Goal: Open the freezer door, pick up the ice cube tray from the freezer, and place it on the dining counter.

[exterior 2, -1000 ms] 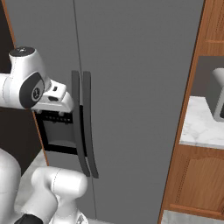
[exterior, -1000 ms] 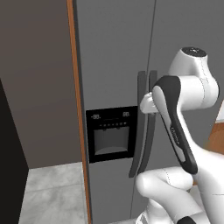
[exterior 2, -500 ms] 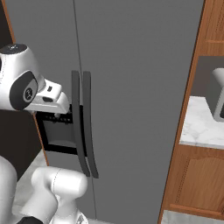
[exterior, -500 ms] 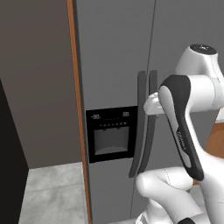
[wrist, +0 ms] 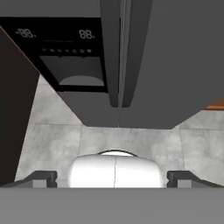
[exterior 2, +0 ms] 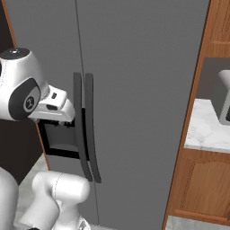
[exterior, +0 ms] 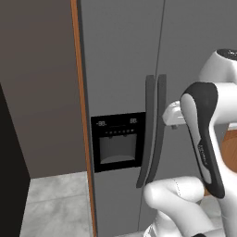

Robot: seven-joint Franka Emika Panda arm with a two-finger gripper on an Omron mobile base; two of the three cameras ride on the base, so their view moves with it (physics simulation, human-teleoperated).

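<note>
The freezer door [exterior: 118,60] is the left matte-grey door, shut, with a black dispenser panel [exterior: 118,146] and a long dark curved handle [exterior: 147,129]. The right base view shows that handle [exterior 2: 78,126] just right of my white hand [exterior 2: 56,105]. My hand [exterior: 172,115] hovers in front of the doors at handle height, a little right of the handles, pointing down. In the hand view my gripper [wrist: 113,179] is open, with nothing between its fingertips [wrist: 41,178], and the handle's lower end [wrist: 111,57] lies ahead. The freezer's inside and the ice cube tray are hidden behind the door. The dining counter is out of view.
The plain grey door [exterior: 199,41] has its own dark handle [exterior: 160,115] beside the freezer door's. A brown wooden cabinet [exterior 2: 202,188] with a small marble top [exterior 2: 204,130] and a grey appliance [exterior 2: 222,96] stands right of the fridge. A dark wall panel [exterior: 41,83] stands left; grey floor tiles [wrist: 52,144] lie below.
My hand has shifted a little away from the handles, rightward and slightly lower in the left base view. The doors stay shut and the jaws stay open.
</note>
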